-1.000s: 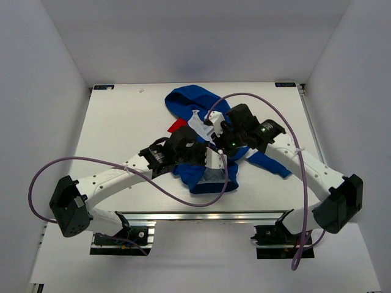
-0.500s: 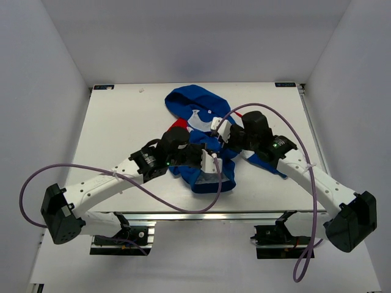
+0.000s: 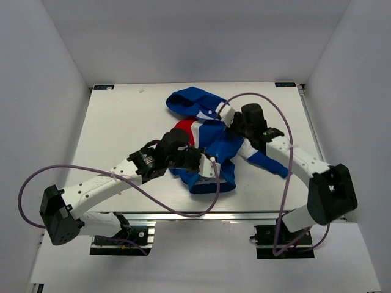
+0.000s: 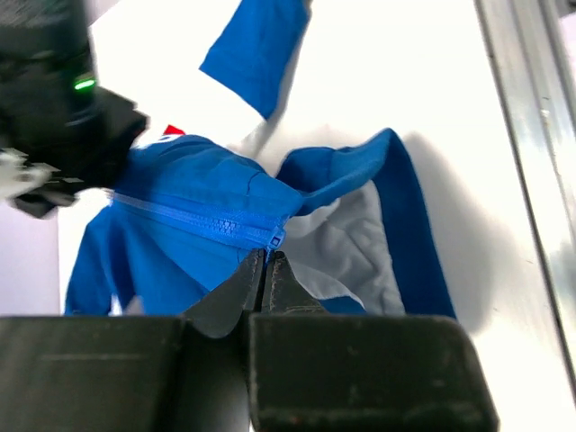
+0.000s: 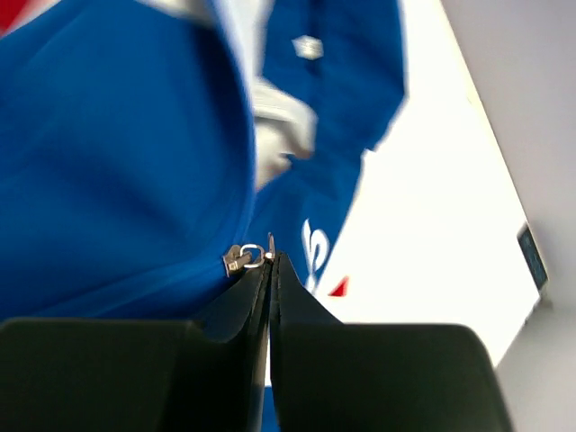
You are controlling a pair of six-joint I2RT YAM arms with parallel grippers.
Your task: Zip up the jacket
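From where I stand, the small royal-blue hooded fabric jacket with red and white shoulder panels (image 3: 215, 141) is held partly raised off the middle of the white table (image 3: 122, 122). Its hood (image 3: 189, 97) points to the far edge and its hem to the arms. The left gripper (image 4: 265, 268) has its black fingers pressed together on the bottom end of the blue zip track (image 4: 189, 219), right at the hem where pale lining shows. The right gripper (image 5: 270, 268) is pinched tight on the little silver zip pull (image 5: 243, 259), up near the collar end.

What matters is the line between them. The zip runs lengthways from the left gripper's pinch at the hem up to the right gripper's, slanting slightly to the far right in the overhead view. The teeth between them look joined in the left wrist view.

The right arm is the one at the slider. Any remaining travel, I'd judge, goes along that axis toward the hood, with the left gripper anchoring the hem so the fabric pulls taut rather than bunching. How much track is left above the pull I can't tell.
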